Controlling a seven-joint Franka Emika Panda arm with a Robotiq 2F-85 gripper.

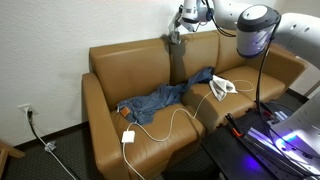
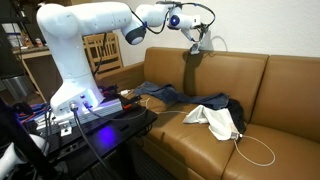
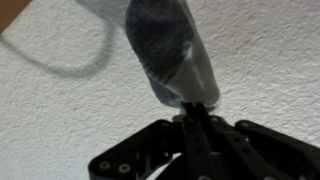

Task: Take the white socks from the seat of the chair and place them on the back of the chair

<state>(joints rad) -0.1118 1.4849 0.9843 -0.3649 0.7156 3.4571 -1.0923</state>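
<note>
My gripper (image 3: 192,108) is shut on a dark grey sock (image 3: 165,45), seen in the wrist view against a white textured wall. In both exterior views the gripper (image 1: 178,33) (image 2: 195,40) is at the top edge of the back of a brown leather couch (image 1: 125,65) (image 2: 285,85), above the seam between two of its back cushions. The sock (image 1: 177,45) (image 2: 192,52) hangs down from the jaws there. A white cloth item (image 1: 222,87) (image 2: 215,120) lies on the seat. I cannot tell whether it is a sock.
Blue jeans (image 1: 160,98) (image 2: 165,95) lie spread across the seat. A white cable with a charger (image 1: 128,137) runs over the front of the seat cushion. A table with lit equipment (image 1: 285,140) (image 2: 90,115) stands in front of the couch.
</note>
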